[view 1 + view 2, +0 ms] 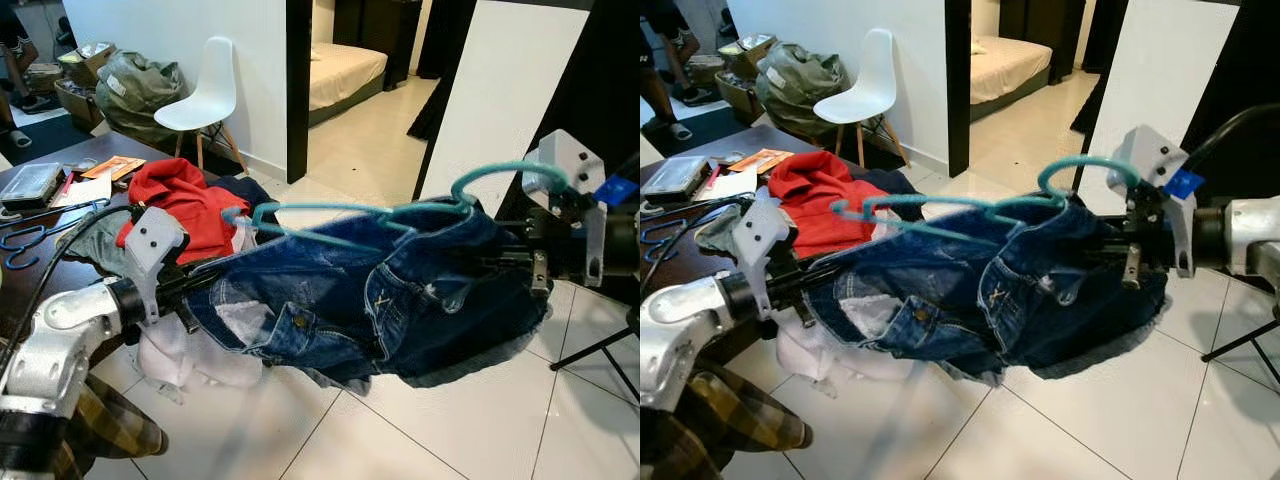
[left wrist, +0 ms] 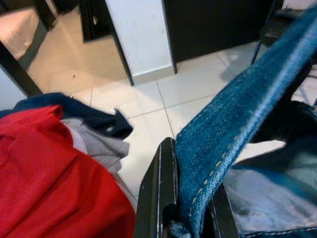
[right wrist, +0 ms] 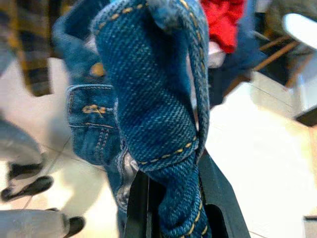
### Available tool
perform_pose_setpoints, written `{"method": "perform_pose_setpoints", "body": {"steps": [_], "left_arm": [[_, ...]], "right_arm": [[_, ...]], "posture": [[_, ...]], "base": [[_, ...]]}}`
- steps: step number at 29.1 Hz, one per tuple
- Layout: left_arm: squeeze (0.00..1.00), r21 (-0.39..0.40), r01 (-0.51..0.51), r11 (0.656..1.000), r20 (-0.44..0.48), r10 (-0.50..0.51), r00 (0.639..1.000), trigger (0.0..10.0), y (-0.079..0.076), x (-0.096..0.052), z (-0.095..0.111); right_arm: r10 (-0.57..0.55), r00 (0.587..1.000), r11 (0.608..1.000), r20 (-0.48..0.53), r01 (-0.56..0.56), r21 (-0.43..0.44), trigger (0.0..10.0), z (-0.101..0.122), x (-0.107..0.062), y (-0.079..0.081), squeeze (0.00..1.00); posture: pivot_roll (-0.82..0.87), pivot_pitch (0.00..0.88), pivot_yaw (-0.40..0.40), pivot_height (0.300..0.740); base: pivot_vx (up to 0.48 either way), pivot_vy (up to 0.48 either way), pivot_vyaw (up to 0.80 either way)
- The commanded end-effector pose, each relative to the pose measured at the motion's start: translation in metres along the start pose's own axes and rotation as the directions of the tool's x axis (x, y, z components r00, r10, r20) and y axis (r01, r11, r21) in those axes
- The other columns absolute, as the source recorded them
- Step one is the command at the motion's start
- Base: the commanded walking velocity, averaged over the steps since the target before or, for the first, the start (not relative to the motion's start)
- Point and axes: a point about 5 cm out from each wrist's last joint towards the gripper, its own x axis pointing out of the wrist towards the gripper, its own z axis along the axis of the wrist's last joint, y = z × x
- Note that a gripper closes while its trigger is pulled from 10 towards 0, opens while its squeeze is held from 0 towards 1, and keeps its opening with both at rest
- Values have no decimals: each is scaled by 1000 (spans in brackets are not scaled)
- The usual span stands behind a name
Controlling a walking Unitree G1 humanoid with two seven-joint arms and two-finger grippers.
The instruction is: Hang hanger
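Observation:
A pair of blue denim shorts (image 1: pixel 380 300) hangs stretched in the air between my two arms. A teal plastic hanger (image 1: pixel 330 207) is threaded through the waistband, and its hook (image 1: pixel 505 170) curls up near my right wrist. My left gripper (image 2: pixel 190 210) is shut on one end of the waistband, the denim pinched between its black fingers (image 2: pixel 158 193). My right gripper (image 3: pixel 173 208) is shut on the other end, with folded denim (image 3: pixel 158 99) bunched between its fingers. In the left eye view the cloth hides most of both pairs of fingers.
A dark table (image 1: pixel 60 270) at the left carries a red garment (image 1: pixel 185 205), blue hangers (image 1: pixel 30 235) and small clutter. A white chair (image 1: pixel 205 95) and bags stand behind it. A tripod leg (image 1: pixel 600 350) crosses the tiled floor at the right. A doorway opens to a bedroom ahead.

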Motion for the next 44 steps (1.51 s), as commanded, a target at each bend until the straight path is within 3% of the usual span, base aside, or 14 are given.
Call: {"method": "perform_pose_setpoints", "body": {"steps": [1,8,13,14,17,22,25,28,34,39,41,42,43,44], "left_arm": [[0,-2,-96,995,-86,96,992,10000,20,-11,-5],[0,-69,-135,988,-48,131,990,10000,22,5,4],[0,-82,-125,989,-36,122,992,10000,21,9,7],[0,-101,-54,993,11,55,998,10000,8,19,19],[0,-102,-18,995,27,21,999,10000,2,24,24],[0,-99,-14,995,24,16,1000,10000,0,27,25],[0,-107,50,993,16,-49,999,10000,-20,38,22],[0,-116,53,992,6,-53,999,10000,-24,41,19],[0,-159,-12,987,-29,7,1000,10000,-20,45,14],[0,-193,-172,966,-122,150,981,10000,0,38,1],[0,-217,-293,931,-189,254,948,10000,16,27,-9],[0,-217,-293,931,-189,254,948,10000,16,27,-9],[0,-247,-378,892,-223,327,918,10000,27,19,-15],[0,-253,-392,885,-227,339,913,10000,29,18,-16]], "right_arm": [[-13,999,1000,-53,12,-19,0,-2,-3,0,0],[21,985,996,-173,-36,-85,0,-15,11,6,0],[27,981,994,-190,-46,-95,0,-18,15,6,0],[-36,976,995,-215,15,-99,0,-24,27,1,0],[-86,968,993,-234,64,-101,0,-27,34,-3,0],[-113,963,991,-245,90,-100,0,-28,37,-5,0],[-177,941,983,-289,157,-91,0,-37,51,-9,0],[-176,938,983,-299,154,-97,0,-38,55,-8,0],[-148,921,985,-361,103,-140,0,-46,60,-2,0],[-65,940,991,-334,22,-131,0,-47,65,9,0],[-33,955,992,-294,-3,-123,0,-41,61,12,0],[-33,955,992,-294,-3,-123,0,-41,61,12,0],[-22,958,993,-284,-13,-121,0,-39,57,13,0],[-21,958,993,-284,-14,-120,0,-38,57,13,0]], "posture": [[-92,0,-13,740],[-93,0,-15,740],[-90,0,-16,740],[-84,0,-16,740],[-80,0,-17,740],[-80,0,-17,740],[-75,0,-14,740],[-75,0,-14,740],[-79,0,-15,740],[-80,0,-11,740],[-81,0,-10,740],[-81,0,-10,740],[-80,0,-10,740],[-80,0,-10,740]], "base": [[0,0,0],[0,0,0],[0,0,0],[0,0,0],[0,0,0],[0,0,0],[0,0,0],[0,0,0],[0,0,0],[0,0,0],[0,0,0],[0,0,0],[0,0,0],[0,0,0]]}}
